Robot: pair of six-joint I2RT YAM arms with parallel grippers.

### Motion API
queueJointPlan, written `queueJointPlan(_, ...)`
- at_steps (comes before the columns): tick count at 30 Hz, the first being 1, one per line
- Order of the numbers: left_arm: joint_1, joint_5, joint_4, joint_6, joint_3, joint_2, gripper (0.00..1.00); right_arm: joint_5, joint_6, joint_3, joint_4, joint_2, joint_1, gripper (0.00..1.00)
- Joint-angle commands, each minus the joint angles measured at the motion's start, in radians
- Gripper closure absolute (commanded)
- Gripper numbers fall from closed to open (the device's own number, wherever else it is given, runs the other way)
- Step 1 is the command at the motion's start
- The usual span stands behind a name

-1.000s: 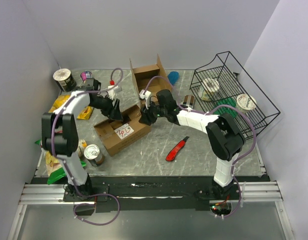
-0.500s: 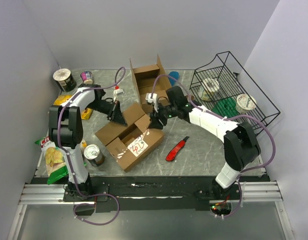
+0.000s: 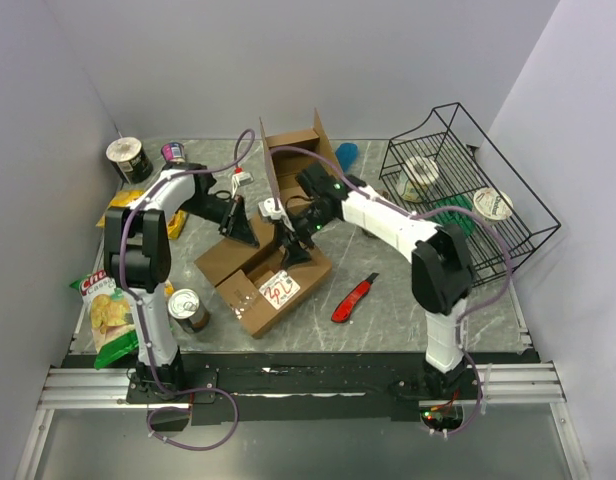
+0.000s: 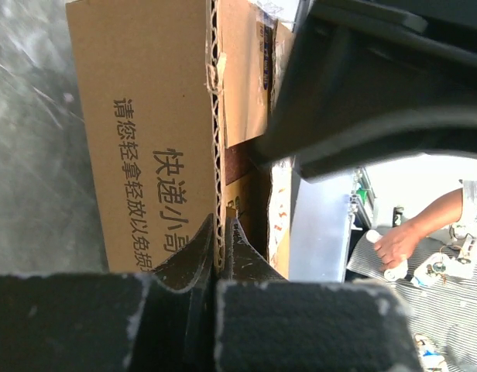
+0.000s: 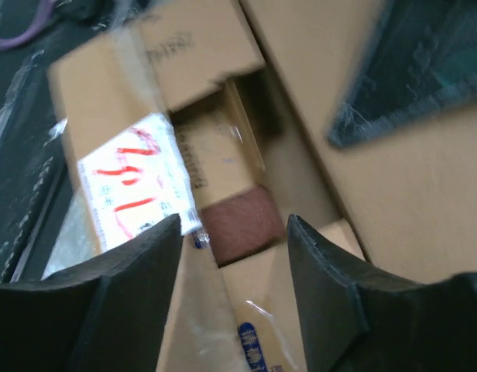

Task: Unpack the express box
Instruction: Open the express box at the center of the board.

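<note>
Left gripper (image 4: 220, 242) is pressed together on the thin corrugated edge of a flap of the express box (image 3: 250, 310), a finger on each face of the cardboard. In the top view this gripper (image 3: 240, 228) sits at the far left side of the box, with the left arm reaching in from the left. The flap it pinches carries printed black characters (image 4: 165, 194) on its outer face.

The right gripper (image 3: 293, 248) hangs over the open top of the box with its jaws spread and nothing between them. Its wrist camera looks down past the two dark fingers (image 5: 138, 263) into the box, where a dark reddish-brown item (image 5: 242, 225) lies at the bottom. A white label (image 5: 138, 194) with red handwriting sits on the flap to the left of it.

The box stands near the middle of the bench (image 3: 388, 310), turned at an angle, its flaps open. A second open carton (image 3: 298, 155) stands behind it. A red utility knife (image 3: 355, 298) lies to the right of the box, apart from it. A black wire basket (image 3: 458, 180) is at the far right, and a tin can (image 3: 188, 308) stands near the front left.
</note>
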Motion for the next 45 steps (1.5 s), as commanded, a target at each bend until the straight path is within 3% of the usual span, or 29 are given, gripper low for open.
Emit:
queueJointPlan(1, -0.003, 0.044, -0.045, 0.024, 0.095, 0.041, 0.99, -0.098, -0.387, 0.25, -0.57, 0.136, 0.001, 0.33)
queueJointPlan(5, -0.008, 0.032, -0.075, 0.038, 0.15, 0.075, 0.99, -0.092, -0.493, 0.438, -0.811, 0.286, 0.009, 0.29)
queueJointPlan(12, -0.003, 0.07, -0.067, 0.022, 0.143, 0.092, 0.99, -0.03, -0.501, 0.396, -0.821, 0.313, 0.031, 0.28)
queueJointPlan(17, -0.003, 0.055, -0.041, -0.008, 0.196, 0.112, 0.99, 0.082, -0.397, 0.382, -0.825, 0.354, 0.043, 0.28)
queueJointPlan(19, -0.003, 0.026, -0.024, -0.034, 0.216, 0.121, 0.99, 0.102, -0.375, 0.37, -0.824, 0.357, 0.047, 0.32)
queueJointPlan(22, -0.002, -0.069, 0.103, -0.141, 0.229, 0.126, 0.99, 0.1, -0.374, 0.332, -0.824, 0.345, 0.049, 0.39)
queueJointPlan(26, 0.0, -0.204, 0.324, -0.296, 0.201, 0.085, 0.99, 0.079, -0.324, 0.315, -0.825, 0.334, 0.047, 0.32)
queueJointPlan(31, 0.003, -0.241, 0.327, -0.324, 0.281, 0.14, 0.99, 0.111, -0.268, 0.304, -0.824, 0.322, 0.054, 0.33)
queueJointPlan(33, 0.003, -0.258, 0.355, -0.358, 0.27, 0.132, 0.99, 0.125, -0.224, 0.307, -0.824, 0.322, 0.055, 0.49)
queueJointPlan(34, 0.003, -0.265, 0.375, -0.369, 0.264, 0.13, 0.99, 0.135, -0.224, 0.305, -0.824, 0.315, 0.057, 0.65)
queueJointPlan(35, 0.004, -0.27, 0.378, -0.379, 0.264, 0.13, 0.99, 0.135, -0.228, 0.304, -0.824, 0.304, 0.061, 0.92)
queueJointPlan(36, 0.003, -0.279, 0.384, -0.389, 0.262, 0.13, 0.99, 0.132, -0.236, 0.298, -0.824, 0.292, 0.058, 1.0)
queueJointPlan(45, 0.006, -0.301, 0.432, -0.407, 0.158, 0.08, 0.99, 0.14, -0.21, 0.1, -0.592, -0.067, 0.055, 1.0)
